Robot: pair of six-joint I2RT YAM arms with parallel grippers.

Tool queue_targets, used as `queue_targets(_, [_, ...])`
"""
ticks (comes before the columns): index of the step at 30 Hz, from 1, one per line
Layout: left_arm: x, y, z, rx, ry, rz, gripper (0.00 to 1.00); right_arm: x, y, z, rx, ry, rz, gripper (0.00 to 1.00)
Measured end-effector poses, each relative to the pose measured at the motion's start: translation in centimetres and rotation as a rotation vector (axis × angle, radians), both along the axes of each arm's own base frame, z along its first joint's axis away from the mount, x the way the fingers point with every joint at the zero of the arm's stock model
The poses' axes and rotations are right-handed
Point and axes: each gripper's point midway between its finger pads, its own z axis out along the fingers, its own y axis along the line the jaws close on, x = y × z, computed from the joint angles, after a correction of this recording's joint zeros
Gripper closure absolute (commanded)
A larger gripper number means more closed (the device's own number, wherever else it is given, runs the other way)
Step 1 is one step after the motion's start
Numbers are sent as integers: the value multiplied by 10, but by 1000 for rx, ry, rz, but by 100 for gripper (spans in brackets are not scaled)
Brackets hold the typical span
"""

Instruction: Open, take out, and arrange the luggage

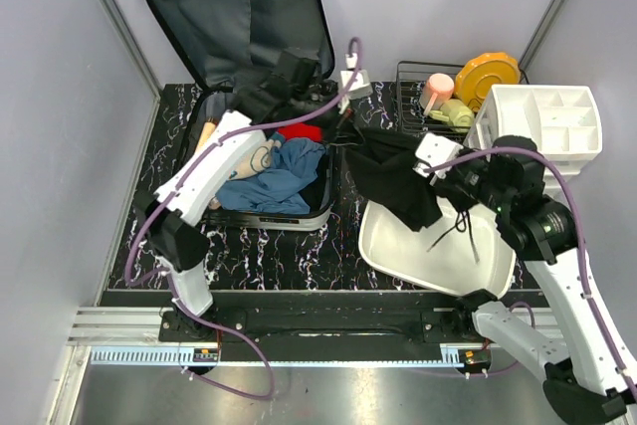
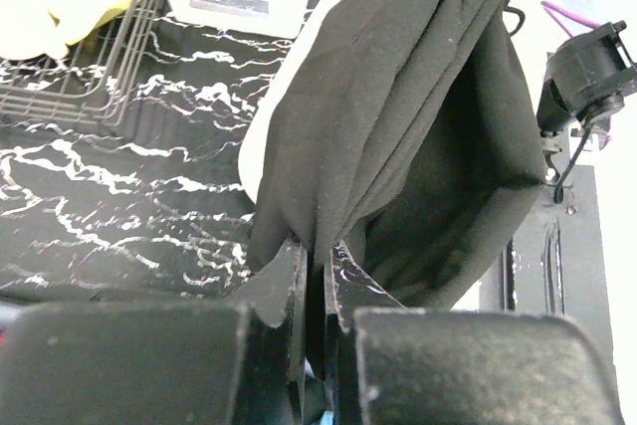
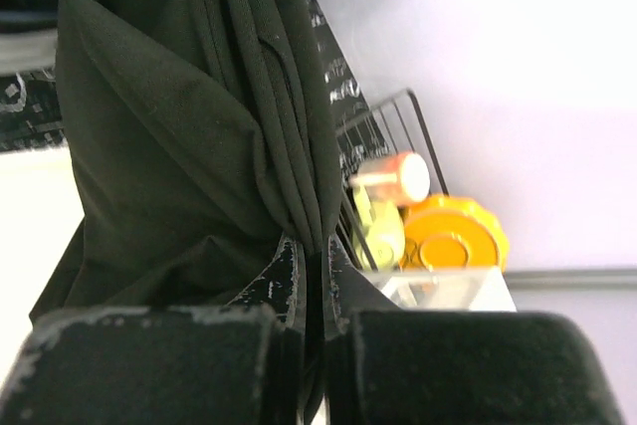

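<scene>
1 white basin (image 1: 393, 251). 1 luggage (image 1: 239, 37), left of the basin. 1 black garment (image 1: 398, 186), over the basin. behind the basin: 1 wire rack (image 1: 410, 97), 1 white organiser (image 1: 547, 121), 1 pink cup (image 1: 436, 89), 1 orange disc (image 1: 488, 77).

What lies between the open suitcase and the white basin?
A black garment, hanging above the marbled tabletop; the top external view shows it.
</scene>
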Motion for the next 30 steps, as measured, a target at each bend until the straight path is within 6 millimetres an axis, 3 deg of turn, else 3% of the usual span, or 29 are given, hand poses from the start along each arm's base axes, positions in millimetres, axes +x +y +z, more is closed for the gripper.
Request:
queue_targets(6, [7, -45, -29, 12, 47, -30, 100, 3, -45, -26, -75, 43, -135, 100])
queue_targets(11, [7, -71, -30, -33, 50, -49, 100, 29, -87, -41, -63, 102, -203, 100])
queue_targets(14, [1, -83, -34, -51, 26, -76, 100, 37, -101, -50, -41, 133, -191, 100])
queue_targets(16, [-3, -86, -47, -44, 25, -90, 100, 35, -103, -61, -52, 142, -166, 100])
queue_targets(21, [-18, -85, -107, 44, 114, -111, 100, 10, -97, -121, -65, 268, -118, 100])
queue_targets(23, [-24, -87, -122, 69, 140, -122, 100, 5, -98, -130, -62, 307, -122, 100])
queue_targets(26, [-28, -91, -124, 69, 138, -132, 100, 4, -103, -129, -63, 308, -151, 100])
queue_targets(30, [-24, -99, -110, 40, 99, -137, 100, 5, -115, -120, -58, 287, -193, 100])
